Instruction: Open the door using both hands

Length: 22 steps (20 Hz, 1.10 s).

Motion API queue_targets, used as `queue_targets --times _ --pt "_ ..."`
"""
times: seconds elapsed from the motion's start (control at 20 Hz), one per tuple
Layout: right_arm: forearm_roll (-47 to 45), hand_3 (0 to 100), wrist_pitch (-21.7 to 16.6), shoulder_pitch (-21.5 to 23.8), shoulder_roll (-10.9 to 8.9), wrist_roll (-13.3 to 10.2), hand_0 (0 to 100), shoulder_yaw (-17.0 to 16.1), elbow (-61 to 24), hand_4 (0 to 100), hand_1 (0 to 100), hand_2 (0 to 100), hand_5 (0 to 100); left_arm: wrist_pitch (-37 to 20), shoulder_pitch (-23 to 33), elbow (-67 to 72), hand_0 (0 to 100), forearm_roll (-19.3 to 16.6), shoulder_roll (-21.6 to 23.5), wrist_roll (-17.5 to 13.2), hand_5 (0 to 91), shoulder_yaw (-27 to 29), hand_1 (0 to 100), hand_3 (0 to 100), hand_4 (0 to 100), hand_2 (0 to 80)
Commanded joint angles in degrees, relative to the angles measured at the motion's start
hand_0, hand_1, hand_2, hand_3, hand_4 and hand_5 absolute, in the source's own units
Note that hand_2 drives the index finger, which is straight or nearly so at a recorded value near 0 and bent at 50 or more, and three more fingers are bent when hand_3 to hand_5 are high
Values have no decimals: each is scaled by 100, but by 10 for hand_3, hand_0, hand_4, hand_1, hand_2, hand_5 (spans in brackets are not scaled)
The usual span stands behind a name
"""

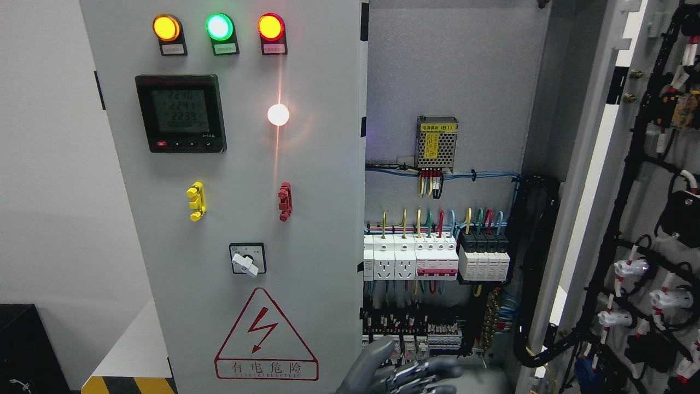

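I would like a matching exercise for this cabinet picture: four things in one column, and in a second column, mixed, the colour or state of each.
Things:
1. middle lamp
2. right-hand door
3. warning triangle
4. left handle

Colour or state:
A. yellow
B. swung open
C. lit green
D. red outline with a lightning bolt

Pairs: 1-C, 2-B, 3-D, 4-A

A robot hand shows at the bottom edge; which arm it belongs to cannot be told.

My hand (402,372) is cut off by the bottom edge; which arm it belongs to cannot be told.
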Motion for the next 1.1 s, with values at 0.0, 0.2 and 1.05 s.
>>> queue_targets --times 0.0,0.2,1.05 --pt "0 0 -1 -2 0 4 0 0 0 0 0 0 0 8 2170 151 0 -814 875 -11 0 927 0 0 0 0" --pt "0 0 -1 -2 0 4 0 0 0 0 0 0 0 -1 3472 450 0 -1369 664 -11 0 1745 0 0 0 0" --pt "0 0 -1 -2 0 4 0 0 0 0 0 0 0 -413 4591 4043 0 -1528 -786 -19 0 2819 0 0 0 0"
